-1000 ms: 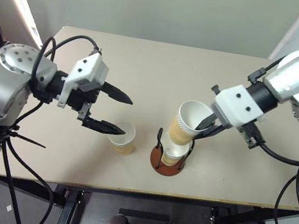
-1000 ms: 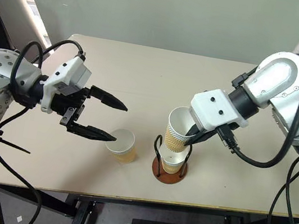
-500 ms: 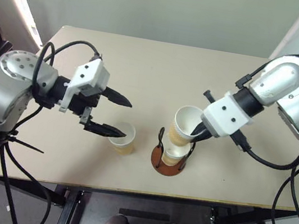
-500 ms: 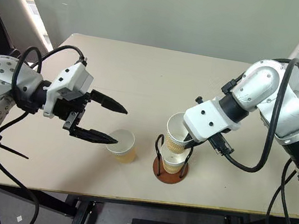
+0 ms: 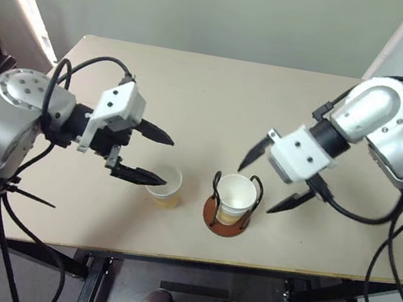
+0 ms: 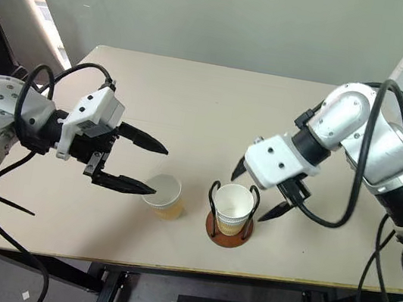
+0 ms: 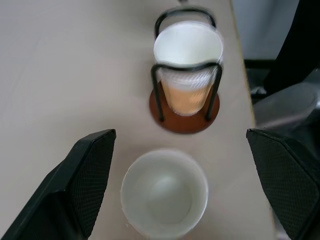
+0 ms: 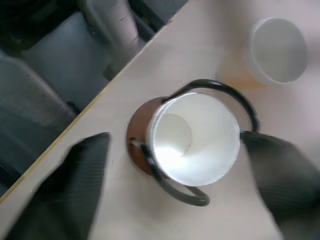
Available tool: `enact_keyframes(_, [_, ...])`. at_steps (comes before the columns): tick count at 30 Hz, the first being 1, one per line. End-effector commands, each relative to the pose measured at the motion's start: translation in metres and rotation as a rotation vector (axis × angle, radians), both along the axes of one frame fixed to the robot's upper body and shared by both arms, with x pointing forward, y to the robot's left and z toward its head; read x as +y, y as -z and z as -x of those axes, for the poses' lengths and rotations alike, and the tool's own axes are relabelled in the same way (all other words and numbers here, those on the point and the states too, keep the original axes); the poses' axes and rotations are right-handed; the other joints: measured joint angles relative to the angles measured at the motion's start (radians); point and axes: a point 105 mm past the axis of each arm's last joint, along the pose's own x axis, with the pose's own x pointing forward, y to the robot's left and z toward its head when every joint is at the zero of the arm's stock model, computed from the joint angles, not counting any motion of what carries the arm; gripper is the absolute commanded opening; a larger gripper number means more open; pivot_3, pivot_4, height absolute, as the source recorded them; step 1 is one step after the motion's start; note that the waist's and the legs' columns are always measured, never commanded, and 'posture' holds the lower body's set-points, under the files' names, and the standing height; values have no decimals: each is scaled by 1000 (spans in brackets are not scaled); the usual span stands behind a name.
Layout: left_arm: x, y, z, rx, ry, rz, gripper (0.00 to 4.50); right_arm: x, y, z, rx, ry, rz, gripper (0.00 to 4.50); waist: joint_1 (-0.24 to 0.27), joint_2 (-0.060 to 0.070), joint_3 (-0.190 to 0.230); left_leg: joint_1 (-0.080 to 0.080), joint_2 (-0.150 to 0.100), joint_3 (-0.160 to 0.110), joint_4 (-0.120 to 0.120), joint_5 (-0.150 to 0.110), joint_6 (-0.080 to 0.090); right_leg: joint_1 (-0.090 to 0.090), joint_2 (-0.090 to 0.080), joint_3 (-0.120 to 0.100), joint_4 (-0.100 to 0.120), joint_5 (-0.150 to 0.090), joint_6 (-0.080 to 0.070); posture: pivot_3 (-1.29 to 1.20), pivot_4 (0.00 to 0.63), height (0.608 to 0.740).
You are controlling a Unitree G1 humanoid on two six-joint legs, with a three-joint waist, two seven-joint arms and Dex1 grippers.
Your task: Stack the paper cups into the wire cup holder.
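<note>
Currently my right pincer stands spread above the cups nested in the wire cup holder; my left pincer gapes beside the loose cup on the desk, ready to take it.

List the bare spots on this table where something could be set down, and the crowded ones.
Free: the beige table's far half, beyond both claws. Crowded: the near edge, where the loose tan paper cup sits beside the black wire cup holder with nested cups.
</note>
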Motion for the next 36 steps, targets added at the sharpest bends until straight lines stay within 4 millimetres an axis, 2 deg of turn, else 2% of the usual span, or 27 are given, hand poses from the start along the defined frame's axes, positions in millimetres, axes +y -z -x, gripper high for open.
enact_keyframes(1, [10, -11, -14, -77, 5, -82, 4500, 9, -37, -35, -65, 227, -285, 4432, 0, 0, 0, 1, 0, 0, 0, 0, 0, 0, 0, 0, 0, 0, -1, 0, 150, 740])
enact_keyframes(4, [12, -10, -24, -74, 37, -132, 4500, 19, -41, -39, -6, 276, -451, 4432, 4, -1, 0, 0, 0, -2, 0, 1, -1, 0, 0, 0, 0, 1, -2, 0, 150, 740])
enact_keyframes(6, [12, -7, -31, -62, 56, -165, 4500, 29, -49, -32, 78, 294, -580, 4432, 7, -1, -1, -1, -1, -2, 0, 1, -1, 0, 0, 0, -1, 1, -2, 0, 150, 740])
enact_keyframes(8, [9, -1, -39, -40, 76, -200, 4500, 33, -49, -16, 166, 289, -637, 4432, 8, -1, -1, -3, -1, -1, 0, 1, -1, -2, -1, 0, -2, 1, -1, 0, 150, 740])
enact_keyframes(10, [6, 8, -44, -16, 100, -239, 4500, 32, -45, -3, 225, 292, -642, 4432, 9, -1, -1, -7, -1, -2, 0, 1, -1, -4, 0, -1, -5, 3, 1, 0, 150, 740])
enact_keyframes(13, [2, 21, -46, 16, 144, -280, 4500, 30, -40, 5, 260, 311, -636, 4432, 9, -1, -1, -13, -1, -2, 2, 7, -11, -6, 0, -2, -9, 8, 11, 0, 150, 740])
enact_keyframes(22, [-15, 49, -59, 65, 229, -378, 4500, 14, -29, 7, 207, 397, -596, 4432, 13, -1, -1, -16, -1, -2, 4, 6, -10, -8, -1, -2, -10, 9, 16, 0, 150, 740])
enact_keyframes(27, [-23, 55, -60, 68, 277, -391, 4500, 10, -27, 11, 184, 415, -583, 4432, 13, -1, -1, -15, -1, -2, 4, 3, -2, -8, -1, -2, -9, 11, 18, 0, 150, 740])
enact_keyframes(30, [-24, 57, -58, 70, 300, -404, 3891, 7, -27, 12, 168, 428, -582, 4500, 13, -1, -1, -15, -1, -2, 4, 4, -1, -8, -1, -2, -8, 12, 20, 0, 150, 740])
enact_keyframes(36, [-25, 49, -58, 56, 311, -404, 1747, -8, -31, 10, 121, 480, -573, 4500, 14, -1, -1, -16, -1, -2, 6, 4, 0, -7, -1, -1, -8, 13, 22, 0, 150, 740])
